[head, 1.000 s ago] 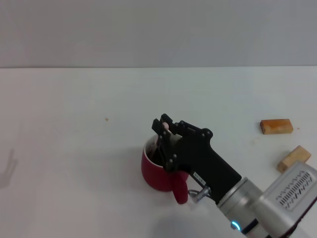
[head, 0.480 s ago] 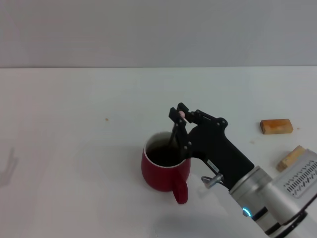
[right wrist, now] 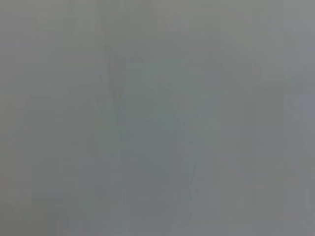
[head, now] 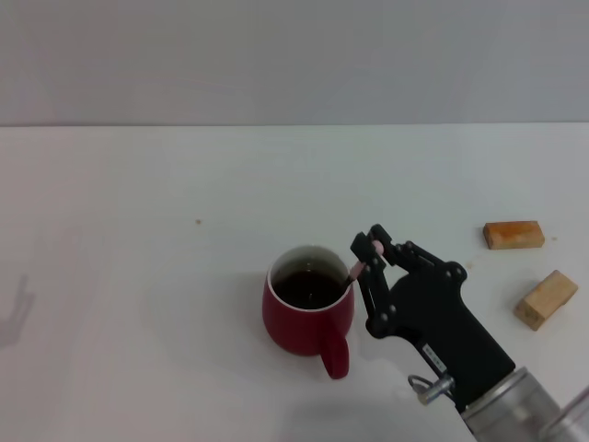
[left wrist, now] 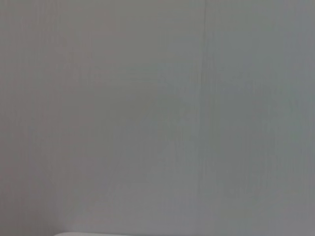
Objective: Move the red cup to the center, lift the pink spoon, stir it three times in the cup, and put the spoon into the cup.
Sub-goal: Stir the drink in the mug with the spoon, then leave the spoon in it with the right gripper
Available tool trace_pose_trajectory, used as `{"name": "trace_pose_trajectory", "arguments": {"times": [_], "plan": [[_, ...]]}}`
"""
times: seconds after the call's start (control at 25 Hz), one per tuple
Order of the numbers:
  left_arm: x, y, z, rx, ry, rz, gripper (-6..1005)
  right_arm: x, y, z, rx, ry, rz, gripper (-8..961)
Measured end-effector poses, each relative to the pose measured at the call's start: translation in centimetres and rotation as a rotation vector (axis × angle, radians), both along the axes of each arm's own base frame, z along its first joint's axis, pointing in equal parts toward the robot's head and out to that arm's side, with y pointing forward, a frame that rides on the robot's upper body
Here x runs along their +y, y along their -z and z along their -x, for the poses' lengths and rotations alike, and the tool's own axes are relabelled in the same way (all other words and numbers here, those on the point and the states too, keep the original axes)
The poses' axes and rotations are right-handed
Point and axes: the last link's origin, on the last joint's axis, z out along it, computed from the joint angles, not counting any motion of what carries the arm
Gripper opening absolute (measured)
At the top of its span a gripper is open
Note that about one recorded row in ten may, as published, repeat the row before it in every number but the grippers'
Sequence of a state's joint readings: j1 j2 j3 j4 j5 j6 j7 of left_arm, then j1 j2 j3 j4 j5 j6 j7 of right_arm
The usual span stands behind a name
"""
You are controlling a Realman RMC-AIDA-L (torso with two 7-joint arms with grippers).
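The red cup stands on the white table near the middle front, its handle turned toward me and dark liquid inside. My right gripper hovers just right of the cup's rim, shut on the pink spoon. The spoon slants down over the right rim, its lower end dipping into the liquid. The left gripper is out of view; both wrist views show only blank grey.
Two tan wooden blocks lie at the right: an orange-brown one farther back and a paler one nearer. A tiny speck marks the table left of the cup. The table's back edge meets a grey wall.
My right gripper has swung with the spoon from over the cup to beyond its right rim, uncovering the cup's opening. The cup itself has stayed put.
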State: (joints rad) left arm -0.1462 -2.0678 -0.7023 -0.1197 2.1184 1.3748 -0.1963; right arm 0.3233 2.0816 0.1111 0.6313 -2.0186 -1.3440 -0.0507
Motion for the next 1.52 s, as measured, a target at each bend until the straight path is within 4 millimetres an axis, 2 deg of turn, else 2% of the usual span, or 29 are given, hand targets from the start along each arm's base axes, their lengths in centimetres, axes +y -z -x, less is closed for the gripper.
{"name": "trace_pose_trajectory", "arguments": {"times": [0.36, 0.68, 0.8, 0.96, 1.2, 1.52], "plan": [[0.0, 0.1, -0.1, 0.001, 0.004, 0.009, 852, -0.6, 1.0, 1.0, -0.003, -0.042, 0.061, 87], [-0.3, 0.1, 0.0, -0.003, 0.001, 0.006, 852, 0.9, 2.2, 3.0, -0.041, -0.107, 0.121, 87], [-0.4, 0.1, 0.0, -0.003, 0.0, 0.006, 852, 1.2, 2.3, 3.2, -0.05, -0.114, 0.121, 86], [-0.5, 0.1, 0.0, -0.005, 0.0, 0.003, 852, 2.1, 1.9, 2.8, -0.073, -0.111, 0.095, 86], [-0.7, 0.2, 0.0, -0.006, 0.003, 0.002, 852, 3.1, 0.8, 1.2, -0.094, -0.068, 0.037, 86], [-0.7, 0.2, -0.1, -0.007, 0.006, 0.002, 852, 2.1, 0.2, 0.3, -0.074, -0.044, 0.009, 86]]}}
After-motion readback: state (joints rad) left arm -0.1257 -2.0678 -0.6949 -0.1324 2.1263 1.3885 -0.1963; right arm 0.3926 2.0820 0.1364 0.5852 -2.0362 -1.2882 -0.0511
